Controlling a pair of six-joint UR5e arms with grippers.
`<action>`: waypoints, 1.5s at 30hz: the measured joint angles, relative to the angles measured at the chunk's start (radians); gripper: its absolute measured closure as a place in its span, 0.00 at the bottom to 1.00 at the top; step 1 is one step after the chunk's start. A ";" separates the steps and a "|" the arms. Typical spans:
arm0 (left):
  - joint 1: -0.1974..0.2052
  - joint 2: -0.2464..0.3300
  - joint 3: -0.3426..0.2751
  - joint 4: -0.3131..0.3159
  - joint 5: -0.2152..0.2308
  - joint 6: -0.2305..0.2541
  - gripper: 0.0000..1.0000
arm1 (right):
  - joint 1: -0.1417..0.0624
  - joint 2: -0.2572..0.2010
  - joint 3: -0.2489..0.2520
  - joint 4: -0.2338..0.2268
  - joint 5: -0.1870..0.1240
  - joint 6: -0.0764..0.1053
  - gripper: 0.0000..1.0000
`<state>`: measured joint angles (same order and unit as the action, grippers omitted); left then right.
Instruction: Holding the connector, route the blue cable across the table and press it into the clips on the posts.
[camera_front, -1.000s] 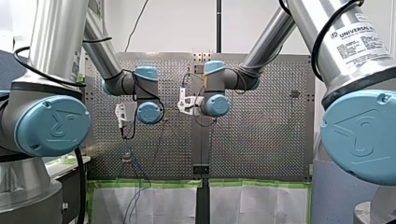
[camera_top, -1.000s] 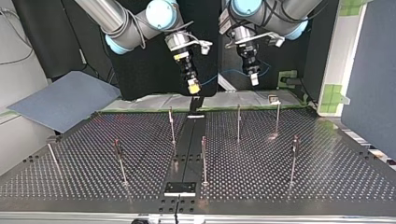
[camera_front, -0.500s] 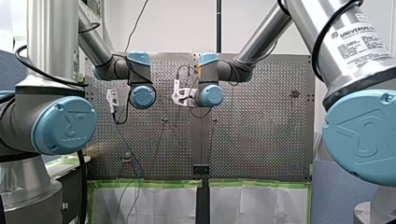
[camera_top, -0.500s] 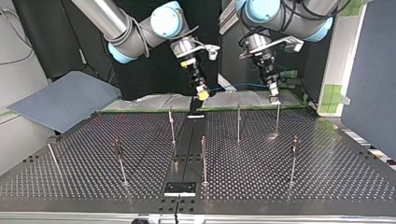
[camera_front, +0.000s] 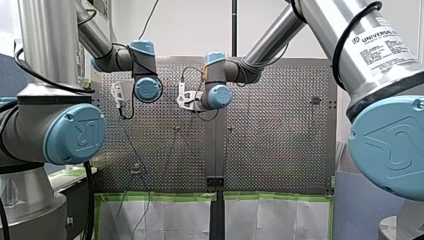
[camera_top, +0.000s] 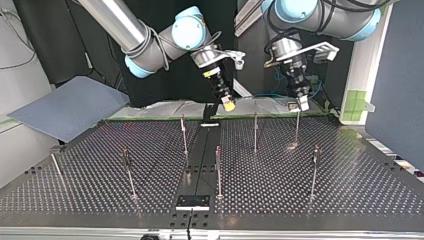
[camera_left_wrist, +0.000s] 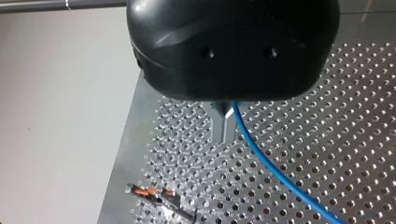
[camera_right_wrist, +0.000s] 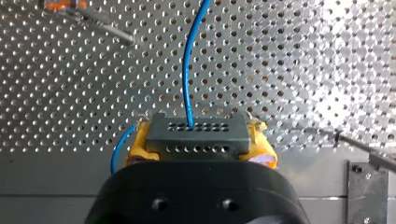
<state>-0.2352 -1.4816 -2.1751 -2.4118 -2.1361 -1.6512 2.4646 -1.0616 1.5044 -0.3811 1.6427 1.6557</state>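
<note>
Where the right jaws closed: on the connector (camera_right_wrist: 196, 136), clamped between yellow pads (camera_right_wrist: 139, 147).
Run of the blue cable (camera_right_wrist: 186, 70): led straight ahead from the connector, above the table (camera_top: 350, 190), toward the left jaws.
Left jaws: together, metal fingers (camera_left_wrist: 219, 128) pinching the cable.
Nearest post (camera_top: 297, 127): just beside the left jaws in the top view, clip (camera_top: 293, 105) at its top.
Nearer arm: left; judged best placed to press the cable into that clip.

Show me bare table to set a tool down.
Free: table between the top view's two leftmost posts, and beyond the rightmost post. Crowded: far edge, where my right gripper, holding the connector, and my left gripper, on the blue cable, hang by the back posts.
</note>
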 joint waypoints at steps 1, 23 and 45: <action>0.002 -0.004 0.011 -0.011 0.000 -0.001 0.99 | 0.001 0.001 -0.013 0.012 -0.001 0.000 1.00; 0.086 -0.017 0.155 -0.122 0.047 -0.016 0.99 | -0.001 0.014 -0.204 0.149 -0.019 0.001 1.00; 0.179 -0.043 0.224 -0.171 0.137 -0.058 0.99 | -0.005 0.085 -0.391 0.207 -0.027 -0.023 1.00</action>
<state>-0.0562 -1.5247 -1.9511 -2.5823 -1.9987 -1.7095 2.4601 -0.9767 1.1135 -0.1743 1.6156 1.6331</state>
